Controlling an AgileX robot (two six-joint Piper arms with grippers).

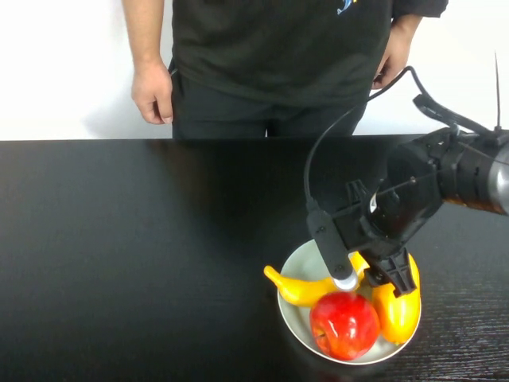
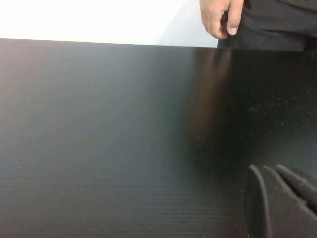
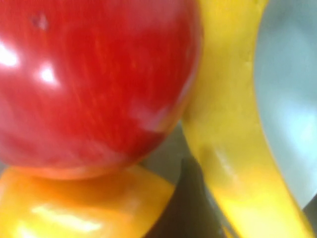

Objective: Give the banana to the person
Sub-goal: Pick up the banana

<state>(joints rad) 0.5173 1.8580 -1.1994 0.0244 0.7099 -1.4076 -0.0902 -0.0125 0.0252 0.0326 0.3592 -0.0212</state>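
The banana [image 1: 306,290] lies in a white bowl [image 1: 296,320] at the near right of the black table, its stem tip pointing left. My right gripper [image 1: 372,278] is down in the bowl, its jaws open and straddling the banana's thick end. In the right wrist view the banana [image 3: 228,124] runs between the fingers [image 3: 190,198], next to the red apple [image 3: 94,79]. The person [image 1: 270,56] stands behind the table's far edge, hands hanging at their sides. My left gripper [image 2: 280,201] is shut and empty, well above bare table, outside the high view.
The red apple [image 1: 343,325] and a plump yellow-orange fruit [image 1: 398,310] share the bowl, pressed against the banana. The person's hand [image 2: 220,17] shows beyond the far edge in the left wrist view. The black table [image 1: 143,255] stretches to the left.
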